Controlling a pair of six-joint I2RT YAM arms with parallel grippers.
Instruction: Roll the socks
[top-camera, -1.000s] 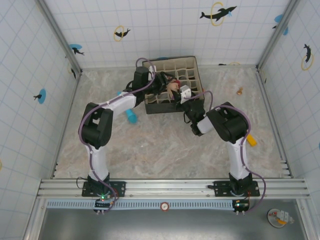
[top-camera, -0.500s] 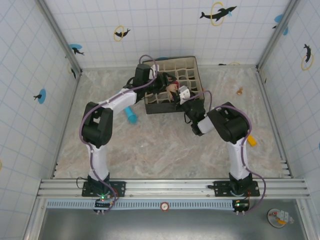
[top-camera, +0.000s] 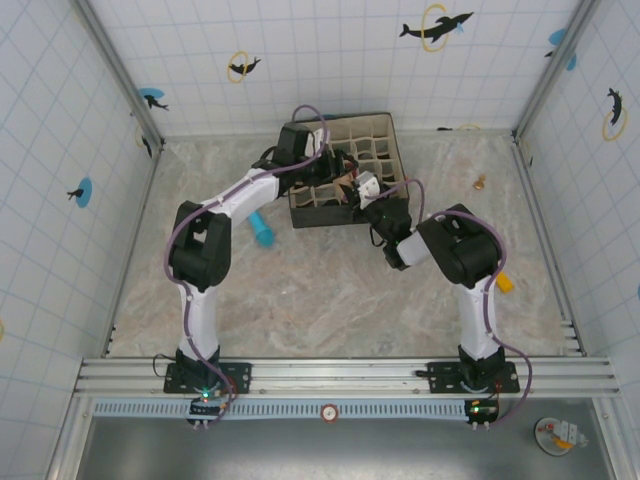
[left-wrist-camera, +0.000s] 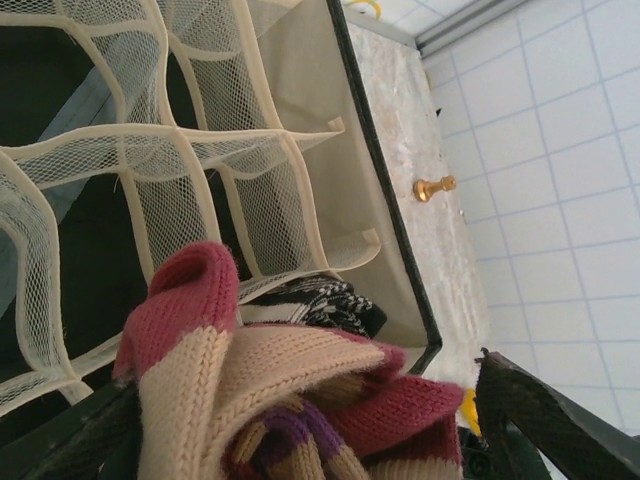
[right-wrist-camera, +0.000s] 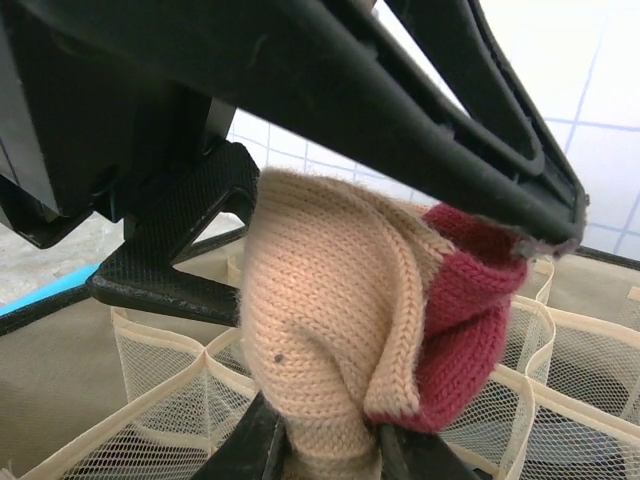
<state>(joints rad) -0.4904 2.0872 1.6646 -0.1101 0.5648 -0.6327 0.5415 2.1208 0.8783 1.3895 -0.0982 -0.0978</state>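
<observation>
R gripper (right-wrist-camera: 325, 440) clamps peach sock (right-wrist-camera: 330, 320) above mesh organizer (left-wrist-camera: 390, 200). L gripper (left-wrist-camera: 300, 430) gapes wide around it, not pinching. W/ one grip only, roll could unfurl or snag organizer netting.

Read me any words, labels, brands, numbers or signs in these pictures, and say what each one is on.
No text can be read.
The wall decals are dolphin and fish shapes with rings, without words.
The peach sock and the mesh organizer box show no label.
The round badge on the front rail is too small to read.
</observation>
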